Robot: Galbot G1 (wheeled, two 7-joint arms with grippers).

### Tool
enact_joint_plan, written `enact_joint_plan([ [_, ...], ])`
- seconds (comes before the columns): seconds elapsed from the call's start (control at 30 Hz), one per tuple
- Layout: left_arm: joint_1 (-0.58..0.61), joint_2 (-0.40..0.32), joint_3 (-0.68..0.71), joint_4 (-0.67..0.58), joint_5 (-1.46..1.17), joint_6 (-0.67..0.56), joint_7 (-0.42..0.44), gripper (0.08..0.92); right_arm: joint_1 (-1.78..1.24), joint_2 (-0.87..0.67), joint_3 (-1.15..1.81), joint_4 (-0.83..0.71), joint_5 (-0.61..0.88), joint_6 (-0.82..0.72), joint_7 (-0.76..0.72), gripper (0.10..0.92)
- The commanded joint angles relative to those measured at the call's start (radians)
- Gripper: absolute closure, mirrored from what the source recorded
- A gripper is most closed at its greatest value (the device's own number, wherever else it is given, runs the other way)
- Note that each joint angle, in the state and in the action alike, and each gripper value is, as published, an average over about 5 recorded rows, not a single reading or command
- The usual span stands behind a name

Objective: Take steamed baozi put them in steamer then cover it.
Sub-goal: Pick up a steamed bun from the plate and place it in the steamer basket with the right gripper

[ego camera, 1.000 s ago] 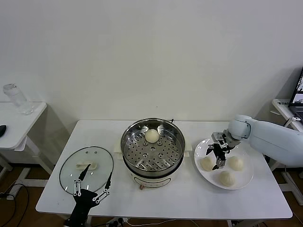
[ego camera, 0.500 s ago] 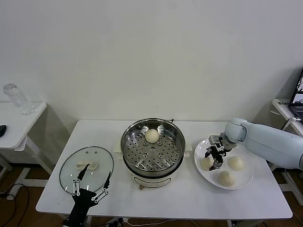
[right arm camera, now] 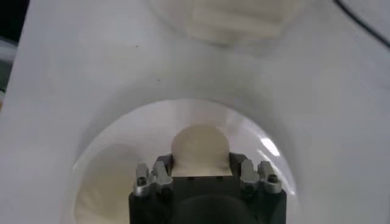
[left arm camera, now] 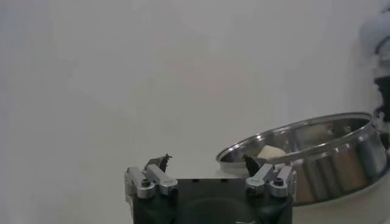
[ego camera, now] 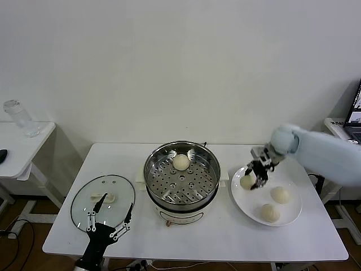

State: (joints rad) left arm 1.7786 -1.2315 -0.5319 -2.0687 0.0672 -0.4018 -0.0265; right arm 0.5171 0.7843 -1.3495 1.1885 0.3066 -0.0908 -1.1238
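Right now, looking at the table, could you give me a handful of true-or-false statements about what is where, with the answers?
1. One baozi in the steamer sits on the perforated tray of the steamer. True.
2. The glass cover is on top of the steamer. False: it lies flat on the table to the robot's left of the steamer.
3. The right gripper is shut on a held baozi over the white plate. True.
4. Four buns remain lying on the plate. False: two lie there, besides the held one.
5. The left gripper is holding the cover's handle. False: it hovers open at the cover's near edge, gripping nothing.
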Motion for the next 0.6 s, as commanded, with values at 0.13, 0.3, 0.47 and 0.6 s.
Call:
enact_joint_plan([
  [0.13, -0.014, 0.0, 0.022, 0.003, 0.003, 0.001, -0.004, 0.177, 0.398, 0.142, -0.109, 0.037, 0.151, -0.021, -0.144, 0.372],
  [0.3, -0.022, -0.001, 0.037, 0.001, 0.005, 0.0, -0.005, 0.177, 0.487, 0.272, -0.15, 0.107, 0.28, -0.073, -0.121, 0.372],
  [0.47, -0.033, 0.0, 0.042, 0.004, 0.004, -0.004, -0.008, 0.177, 0.449, 0.374, -0.183, 0.182, 0.388, -0.151, -0.029, 0.373],
  [0.6, -0.046, -0.001, 0.054, 0.017, 0.004, -0.007, -0.01, 0.177, 0.395, 0.464, -0.213, 0.196, 0.437, -0.198, 0.068, 0.378],
])
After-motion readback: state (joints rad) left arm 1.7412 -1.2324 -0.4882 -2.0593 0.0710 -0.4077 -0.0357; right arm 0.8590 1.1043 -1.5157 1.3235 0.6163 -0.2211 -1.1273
